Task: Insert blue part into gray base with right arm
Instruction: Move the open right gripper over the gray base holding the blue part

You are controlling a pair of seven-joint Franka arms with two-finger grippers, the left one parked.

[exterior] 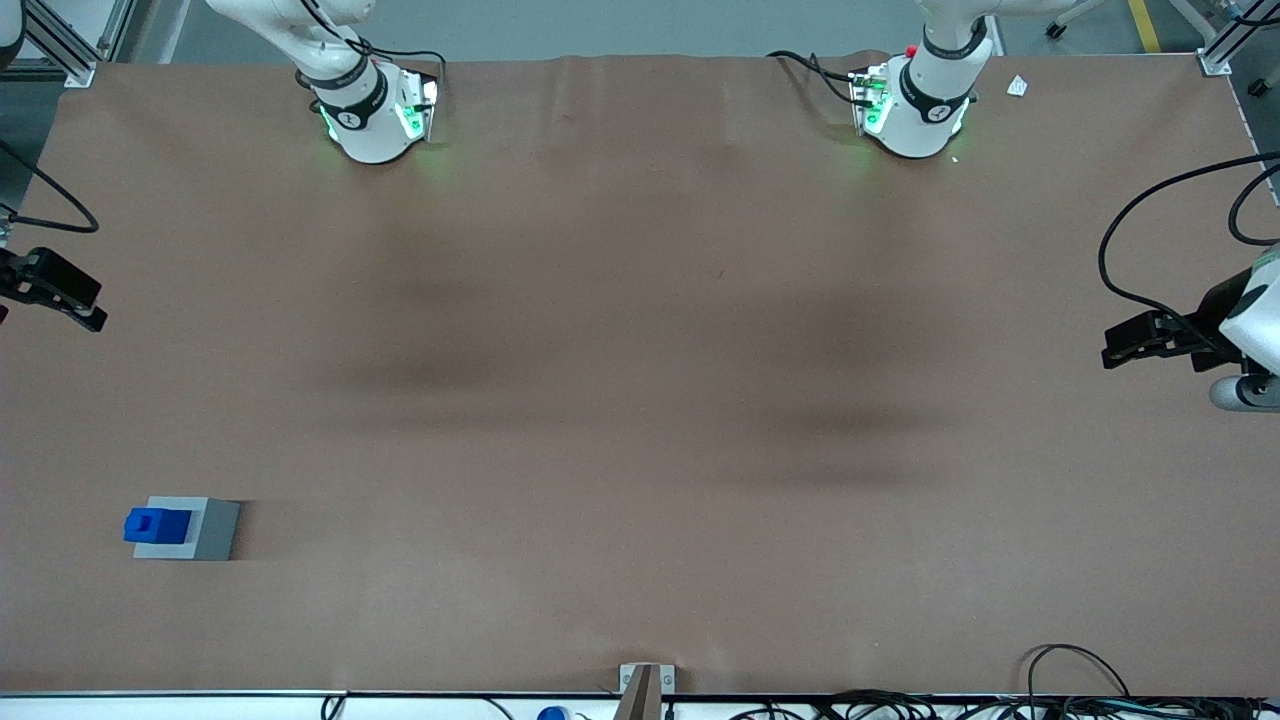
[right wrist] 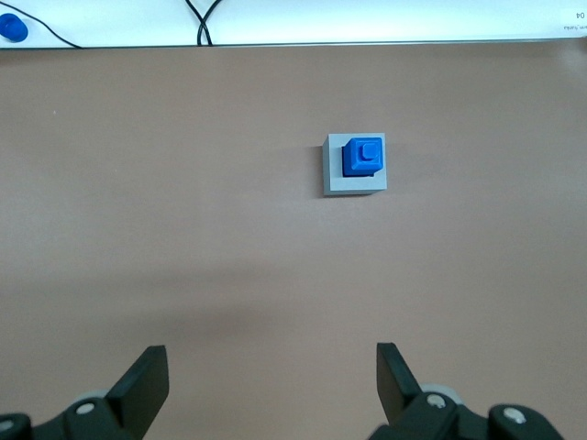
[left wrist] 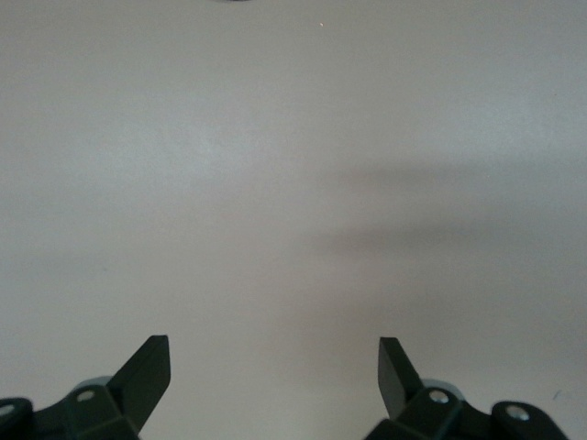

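The blue part (exterior: 150, 523) sits in the top of the gray base (exterior: 210, 530) and sticks up out of it, near one side of the top face. The base stands on the brown table toward the working arm's end, close to the front camera. Both also show in the right wrist view, the blue part (right wrist: 363, 157) on the gray base (right wrist: 333, 170). My right arm's gripper (exterior: 85, 305) hangs open and empty at the table's edge, farther from the front camera than the base and well apart from it. The right wrist view shows its gripper (right wrist: 271, 353) with the fingers wide apart over bare table.
Both arm bases (exterior: 375, 110) stand along the table edge farthest from the front camera. A metal bracket (exterior: 645, 680) and cables (exterior: 1080, 690) lie along the nearest edge. A small blue round object (right wrist: 11, 26) lies off the table by that edge.
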